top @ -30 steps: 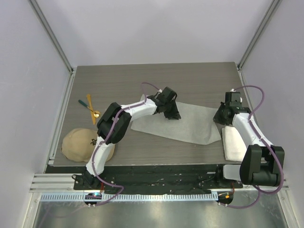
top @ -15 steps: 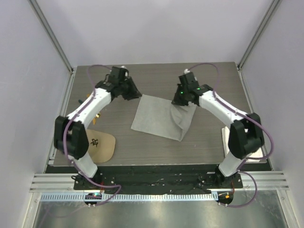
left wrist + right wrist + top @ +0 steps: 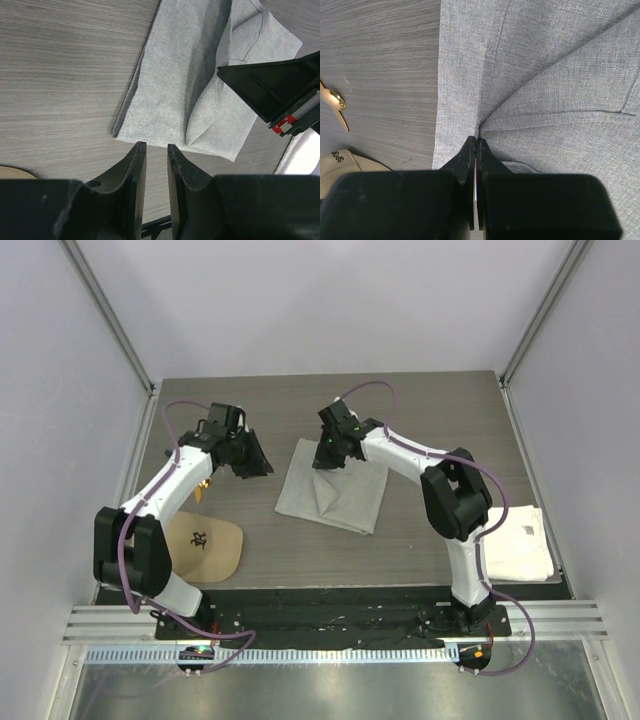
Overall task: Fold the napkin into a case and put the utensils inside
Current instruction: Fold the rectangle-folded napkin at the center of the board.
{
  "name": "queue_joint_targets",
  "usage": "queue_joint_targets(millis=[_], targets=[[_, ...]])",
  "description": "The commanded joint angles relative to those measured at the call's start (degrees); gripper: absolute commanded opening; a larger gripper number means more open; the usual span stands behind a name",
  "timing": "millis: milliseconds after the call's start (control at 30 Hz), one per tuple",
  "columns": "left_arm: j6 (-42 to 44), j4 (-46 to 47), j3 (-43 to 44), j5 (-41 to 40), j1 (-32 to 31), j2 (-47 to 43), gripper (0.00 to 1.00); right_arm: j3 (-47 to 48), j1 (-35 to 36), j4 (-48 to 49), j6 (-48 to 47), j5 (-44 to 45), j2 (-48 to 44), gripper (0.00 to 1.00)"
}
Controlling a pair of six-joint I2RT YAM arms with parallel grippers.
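Napkin (image 3: pixel 340 495): light grey cloth, part-folded, mid tabletop (image 3: pixel 430 405). Thin, limp, light, likely to sag and slip; best taken by edge or corner. Right hand (image 3: pixel 476 141) pinched shut on its fold; left hand (image 3: pixel 154 146) slightly parted, empty, near it

Lab test cell: white enclosure walls (image 3: pixel 330 300), aluminium rail (image 3: pixel 330 653), wood-grain table (image 3: pixel 420 400).

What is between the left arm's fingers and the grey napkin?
Only a narrow strip of bare table separates the left fingers from the napkin, clearest in the top view.
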Motion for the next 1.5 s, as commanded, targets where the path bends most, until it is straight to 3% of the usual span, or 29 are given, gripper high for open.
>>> queue_joint_targets(millis=[0,500,1267,1333,1367,1467], targets=[[1.2,2.1,-0.2,2.4,0.5,-1.2,0.27,3.1,0.8,1.4,2.0,0.6,-2.3,0.01],[-2.6,8.0,-4.9,2.4,0.4,5.3,0.26,4.3,2.2,1.5,5.0,-1.0,-2.5,0.01],[-2.1,7.4,-4.6,1.7,0.5,4.3,0.26,7.9,2.8,2.4,5.1,-4.2,4.8,0.02],[-1.5,7.5,-4.7,0.9,0.1,3.6,0.27,8.9,2.8,2.3,3.5,-5.3,5.6,0.11],[-1.0,7.4,-4.9,0.3,-0.2,2.5,0.29,9.6,2.8,1.9,2.6,-5.8,6.0,0.24],[-0.4,8.6,-5.5,-2.8,-2.5,0.4,0.37,13.3,2.5,-3.4,-3.0,-5.0,5.5,0.45]])
